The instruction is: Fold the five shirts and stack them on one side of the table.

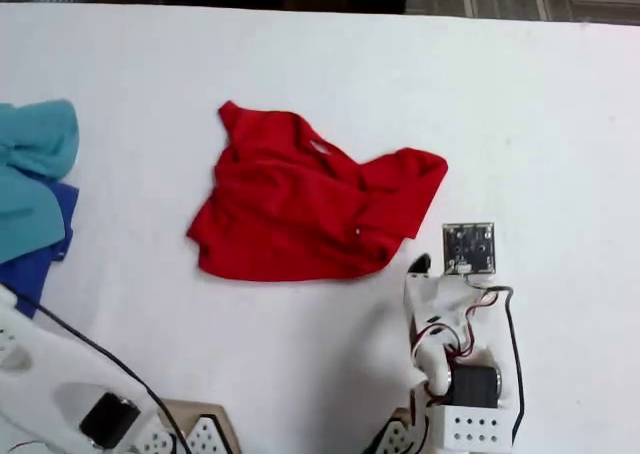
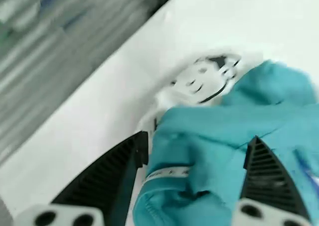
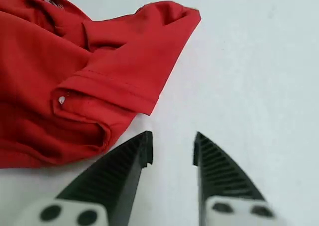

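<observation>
A crumpled red shirt [image 1: 310, 204] lies in the middle of the white table [image 1: 520, 104]. My right gripper [image 3: 172, 146] is open just off the shirt's near right edge, close to a sleeve [image 3: 129, 61], with nothing between its fingers; in the high view this right gripper [image 1: 420, 266] sits by the shirt's lower right corner. A teal shirt [image 1: 35, 169] is bunched at the table's left edge on top of a blue shirt [image 1: 40, 259]. My left gripper [image 2: 197, 154] is open, its fingers set wide on either side of a fold of the teal shirt [image 2: 224, 131].
A white cloth with dark print [image 2: 204, 79] peeks out beyond the teal shirt. The left arm's white body [image 1: 60, 384] fills the near left corner. Bare table stretches across the far side and the right.
</observation>
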`<state>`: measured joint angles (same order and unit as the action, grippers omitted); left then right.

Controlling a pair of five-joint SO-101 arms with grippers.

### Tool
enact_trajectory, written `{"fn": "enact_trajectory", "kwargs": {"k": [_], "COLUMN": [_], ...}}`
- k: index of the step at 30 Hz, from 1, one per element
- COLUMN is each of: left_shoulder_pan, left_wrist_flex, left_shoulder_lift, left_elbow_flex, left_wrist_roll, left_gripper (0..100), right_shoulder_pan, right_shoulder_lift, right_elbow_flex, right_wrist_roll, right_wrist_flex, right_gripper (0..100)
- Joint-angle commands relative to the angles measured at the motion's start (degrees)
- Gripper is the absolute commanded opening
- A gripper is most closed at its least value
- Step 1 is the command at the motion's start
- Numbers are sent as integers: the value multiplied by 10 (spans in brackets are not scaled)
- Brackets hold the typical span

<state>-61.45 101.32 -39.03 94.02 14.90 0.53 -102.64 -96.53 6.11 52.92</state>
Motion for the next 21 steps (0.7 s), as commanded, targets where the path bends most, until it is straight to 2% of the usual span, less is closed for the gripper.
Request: {"fn": "enact_trajectory", "kwargs": {"k": [1, 7, 11, 16, 21], "left_shoulder_pan": [72, 187, 246, 302, 336], "left_wrist_flex": [10, 11, 12, 13, 13], "left_shoulder_lift": [77, 98, 115, 168, 302], "left_elbow_flex": [14, 14, 14, -2, -142], "left_wrist_roll": [1, -1, -3, -4, -4], "left_gripper": [320, 320, 320, 320, 320], "right_shoulder_pan": [6, 6, 6, 6, 6], "right_shoulder_lift": [-7, -7, 42, 217, 422], "right_elbow_flex": [20, 182, 320, 544, 809], "right_wrist_roll": [0, 0, 0, 0, -1], "right_wrist_flex": [-19, -17, 21, 104, 226], "right_gripper": [204, 108, 98, 98, 98]}}
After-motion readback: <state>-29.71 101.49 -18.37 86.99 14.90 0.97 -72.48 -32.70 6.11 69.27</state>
